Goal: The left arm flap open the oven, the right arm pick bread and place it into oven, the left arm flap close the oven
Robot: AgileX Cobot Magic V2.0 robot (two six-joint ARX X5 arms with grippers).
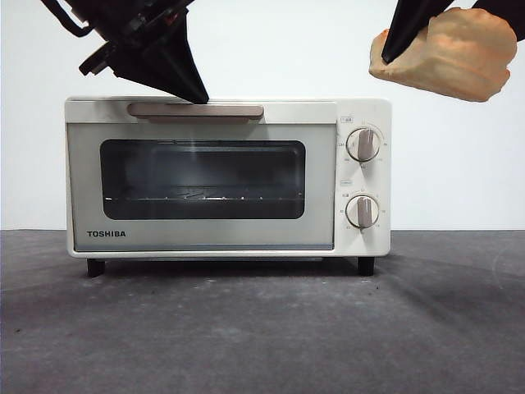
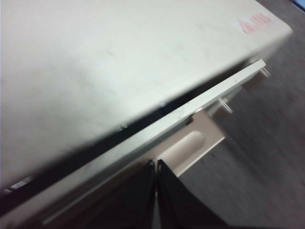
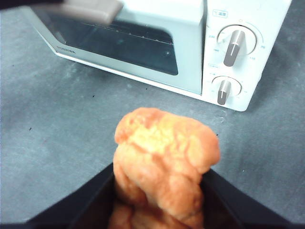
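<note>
oven point(image 1: 205, 176) sits square on the grey table point(image 1: 262, 328), cream body, dark glass door, wire rack visible through the glass. from the front the door looks up; from the left wrist a dark gap shows along the door's top edge, so it may be just cracked. cannot tell more.

left gripper point(image 1: 197, 94) comes down from above the oven, wedge tip at the beige bar handle point(image 1: 195, 110), touching or very near its top. in the left wrist view the left gripper's jaws are pressed together, nothing between them, set just behind the handle.

right gripper point(image 3: 159, 191) hangs above and beside the oven's knob side, well off the table. jaws clamped on the bread point(image 1: 443, 53), one either flank, the lumpy golden bun bulging out beyond them. upper knob point(image 1: 363, 144) and lower knob point(image 1: 362, 211) sit below it.

risks, as judgement:
- tip rests on a narrow handle edge; if it slips off during the pull, the door could snap back or stay up.
- pulling forward rather than down may drag the light oven across the table.
- bread is soft; a squeeze could deform it, and a loose hold could let it drop.
- if the right arm moves in before the door is fully down, bread meets glass or the left arm.
</note>
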